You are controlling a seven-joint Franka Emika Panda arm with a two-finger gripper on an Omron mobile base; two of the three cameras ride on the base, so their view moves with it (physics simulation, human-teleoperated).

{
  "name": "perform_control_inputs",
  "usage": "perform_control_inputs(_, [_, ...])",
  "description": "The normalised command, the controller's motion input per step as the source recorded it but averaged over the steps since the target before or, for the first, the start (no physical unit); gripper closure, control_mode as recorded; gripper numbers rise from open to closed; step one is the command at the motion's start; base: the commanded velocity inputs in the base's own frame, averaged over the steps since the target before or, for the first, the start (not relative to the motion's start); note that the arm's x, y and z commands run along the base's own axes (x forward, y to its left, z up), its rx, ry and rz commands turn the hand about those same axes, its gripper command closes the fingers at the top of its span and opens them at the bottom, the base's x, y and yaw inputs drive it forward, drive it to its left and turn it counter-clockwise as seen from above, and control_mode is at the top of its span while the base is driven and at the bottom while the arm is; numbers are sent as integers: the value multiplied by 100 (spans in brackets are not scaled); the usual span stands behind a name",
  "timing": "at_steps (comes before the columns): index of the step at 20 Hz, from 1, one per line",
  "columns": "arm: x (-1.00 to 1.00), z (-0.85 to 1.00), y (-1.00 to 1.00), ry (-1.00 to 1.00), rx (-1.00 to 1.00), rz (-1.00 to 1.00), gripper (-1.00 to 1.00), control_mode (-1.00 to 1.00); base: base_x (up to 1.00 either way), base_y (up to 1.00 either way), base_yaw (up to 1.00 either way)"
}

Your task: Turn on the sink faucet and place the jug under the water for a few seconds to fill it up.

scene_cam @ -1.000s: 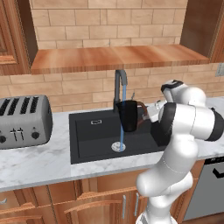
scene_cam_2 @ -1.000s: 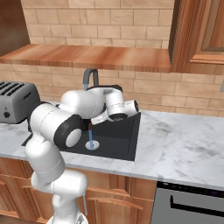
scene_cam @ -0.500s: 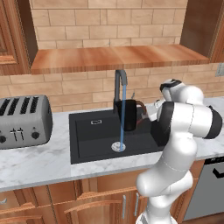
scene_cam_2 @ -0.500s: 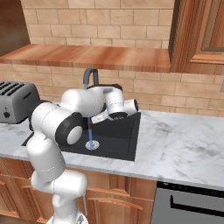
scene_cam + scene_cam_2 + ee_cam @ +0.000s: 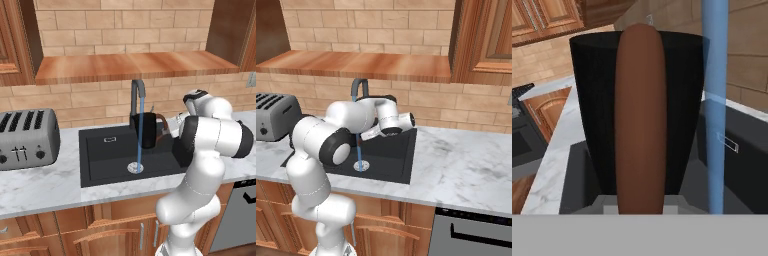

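The black jug (image 5: 148,131) hangs over the black sink (image 5: 102,152), just right of the dark gooseneck faucet (image 5: 136,95). My gripper (image 5: 170,129) is shut on the jug's brown handle (image 5: 641,115), with the jug (image 5: 594,110) upright beyond it. The water (image 5: 140,135) runs as a blue stream to the drain (image 5: 135,167). In the hand view the water (image 5: 714,120) falls just beside the jug's wall, not into it. From the right base view my arm covers the jug; the faucet (image 5: 359,88), water (image 5: 359,151) and sink (image 5: 398,155) are visible.
A silver toaster (image 5: 27,137) stands on the marble counter left of the sink, also seen as the toaster (image 5: 273,114). A wooden shelf (image 5: 125,65) juts out above the faucet. The counter (image 5: 466,165) stretches right of the sink, with an appliance front (image 5: 476,232) below.
The jug and my gripper have edged slightly left, toward the stream. The water keeps running.
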Motion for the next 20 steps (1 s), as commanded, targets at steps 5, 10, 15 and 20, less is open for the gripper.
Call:
perform_control_inputs(5, [-6,5,0,-13,0,0,100,-100,0,0,0])
perform_control_inputs(10, [0,0,0,-8,0,2,100,-100,0,0,0])
perform_control_inputs(15, [0,0,0,-2,0,2,100,-100,0,0,0])
perform_control_inputs(20, [0,2,0,0,0,2,100,-100,0,0,0])
